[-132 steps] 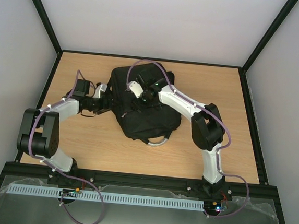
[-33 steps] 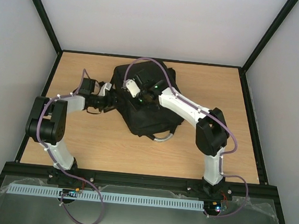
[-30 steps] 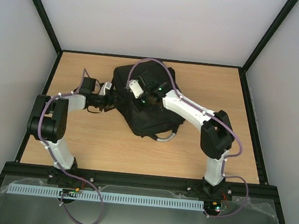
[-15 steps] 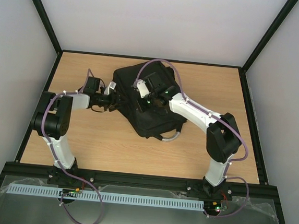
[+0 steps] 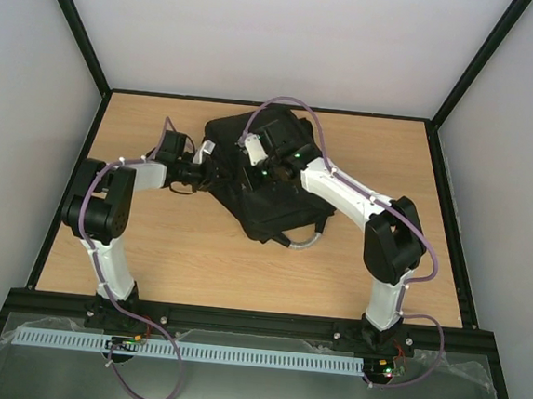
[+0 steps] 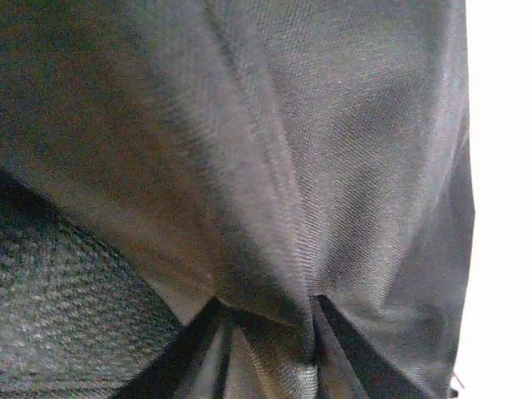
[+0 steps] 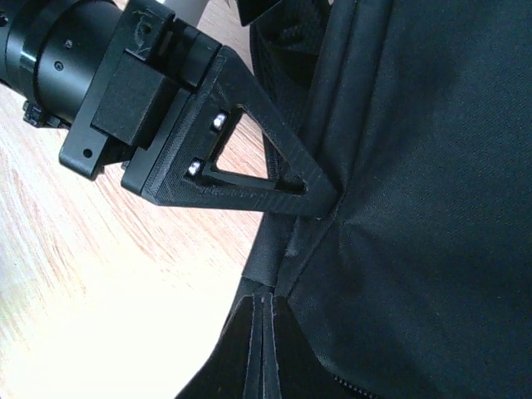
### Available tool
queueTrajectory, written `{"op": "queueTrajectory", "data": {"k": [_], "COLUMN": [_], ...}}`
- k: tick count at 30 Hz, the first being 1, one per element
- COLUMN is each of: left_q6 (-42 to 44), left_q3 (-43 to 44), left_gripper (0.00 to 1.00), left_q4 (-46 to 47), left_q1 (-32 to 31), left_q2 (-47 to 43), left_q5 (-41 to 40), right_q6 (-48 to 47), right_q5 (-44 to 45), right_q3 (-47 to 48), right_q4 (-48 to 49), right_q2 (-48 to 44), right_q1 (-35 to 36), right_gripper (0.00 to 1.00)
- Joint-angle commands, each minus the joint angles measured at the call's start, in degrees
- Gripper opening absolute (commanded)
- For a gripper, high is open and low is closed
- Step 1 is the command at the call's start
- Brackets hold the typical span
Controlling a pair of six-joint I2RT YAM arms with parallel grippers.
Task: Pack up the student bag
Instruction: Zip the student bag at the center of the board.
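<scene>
Wooden counter [image 5: 150,255] carries the student bag [image 5: 267,211], slumped flat. Left fingers [image 7: 249,199] are narrow, pinching a fold at the bag's left edge; right fingers [image 7: 252,366] are pressed shut just beside. The cloth looks soft and floppy, so seams or the grey handle [image 5: 305,242] should grip best. The right arm [image 5: 342,192] lies across the bag.

**Twin-arm rig: bodywork**

Left arm [image 5: 115,270], right arm [image 5: 342,186]: white shell links, bulky black joint housings, black bases. Purple cable [image 5: 294,103] looped along each arm. Green indicator light [image 5: 297,155] at the right wrist. Black triangular finger [image 7: 249,183] with two silver screws [image 7: 218,121].
</scene>
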Motion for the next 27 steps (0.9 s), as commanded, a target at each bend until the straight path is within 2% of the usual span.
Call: {"op": "queueTrajectory", "data": {"k": [1,4,5,19,27], "left_q6": [4.40,5.18,5.68,12.23,13.77], "left_q3": [2.95,2.23,1.99,1.08,1.22], "left_gripper": [0.19,0.04,0.03,0.02,0.02], "left_q4": [-4.22,-5.29,-5.86,-11.79,-12.93], "left_q1": [-1.72,-1.46,-1.40,0.49,0.58], "left_q2": [1.14,0.78,0.56,-0.79,-0.88], "left_q5": [0.52,-0.24,-0.68,-3.77,-4.25], "right_q6": [0.23,0.36,0.62,5.42,3.87], "right_q5": [-0.08,1.07,1.74,4.92,6.28], "right_q3": [0.96,-0.81,-1.03,-8.22,-10.40], "right_q4": [2.89,2.63,2.53,2.95,3.18], "right_q2": [-1.82,-3.23,-3.68,-9.50,-10.57], "right_q1": [0.20,-0.82,-1.31,-12.10,-17.28], "right_gripper": [0.01,0.01,0.01,0.01,0.01]}}
